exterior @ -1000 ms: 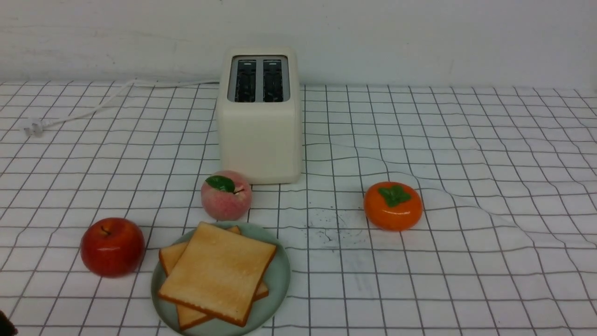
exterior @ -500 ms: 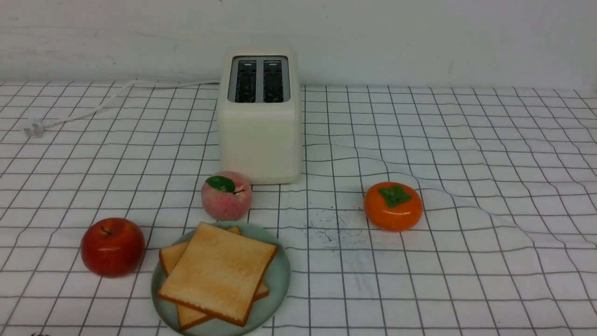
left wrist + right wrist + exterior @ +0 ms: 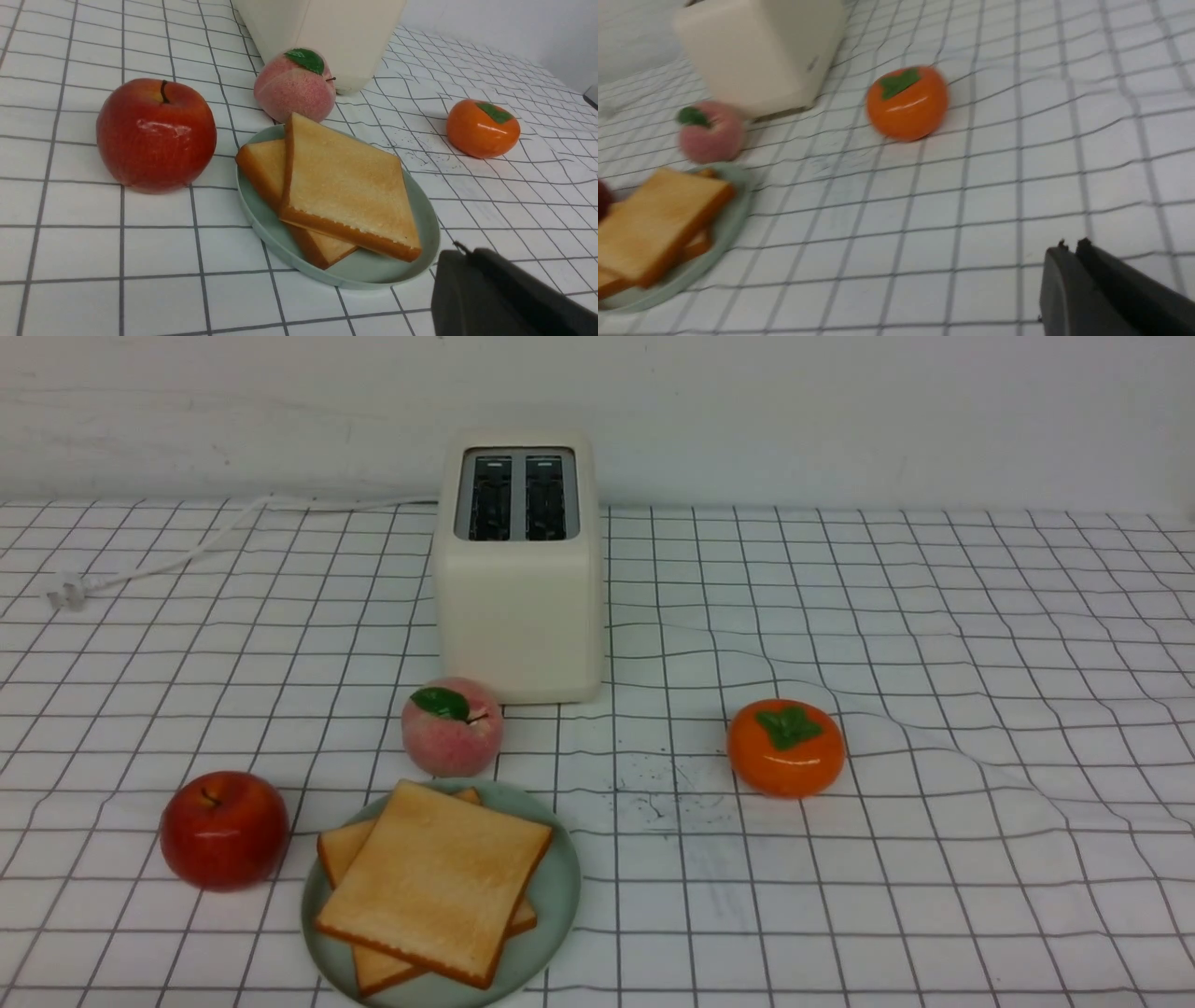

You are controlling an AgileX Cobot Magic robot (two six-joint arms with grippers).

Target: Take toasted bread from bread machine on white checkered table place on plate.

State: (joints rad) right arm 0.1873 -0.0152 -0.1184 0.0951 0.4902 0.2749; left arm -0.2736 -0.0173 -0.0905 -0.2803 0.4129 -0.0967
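Both slices of toasted bread [image 3: 434, 893] lie stacked on the plate [image 3: 261, 219], beyond the left fingers [image 3: 460, 254] and right fingers [image 3: 1069, 249], both clenched and empty, so I'd say only retreating remains.

Apple [image 3: 225, 830], peach [image 3: 453, 727] flanking plate [image 3: 560, 887]

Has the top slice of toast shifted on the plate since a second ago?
No. The top slice of toast sits at the same angle on the plate, its far corner still just below the peach, in the front view.
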